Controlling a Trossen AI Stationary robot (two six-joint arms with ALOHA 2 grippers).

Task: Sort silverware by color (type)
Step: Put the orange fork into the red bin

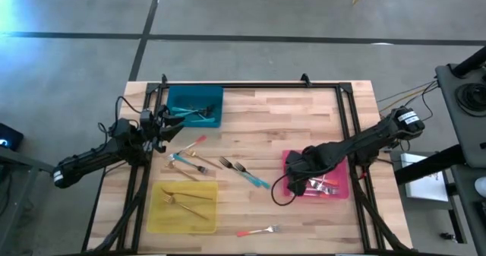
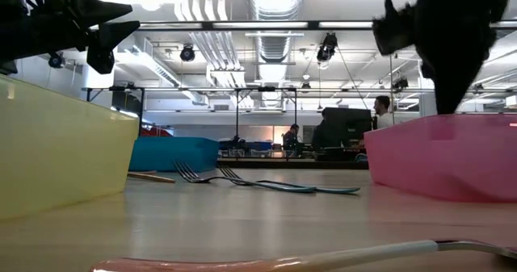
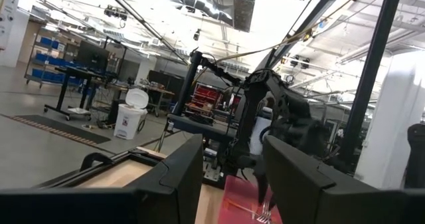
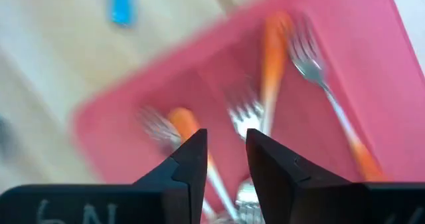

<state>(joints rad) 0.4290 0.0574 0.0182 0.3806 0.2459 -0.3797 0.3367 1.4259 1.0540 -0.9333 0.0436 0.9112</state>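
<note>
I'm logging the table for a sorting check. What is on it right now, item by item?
Teal rectangular tray: one, far left; forks inside, count unclear.
Yellow rectangular tray: one, near left; two gold forks.
Pink rectangular tray: one, right; coral-handled forks, at least three.
Loose forks on the wooden table: about six, teal, coral and gold, centre; one coral-handled fork at the near edge.
Left tool: open, beside the teal tray.
Right tool: over the pink tray.

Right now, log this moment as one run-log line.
right gripper: open over pink tray | left gripper: open, waiting by teal tray
</note>
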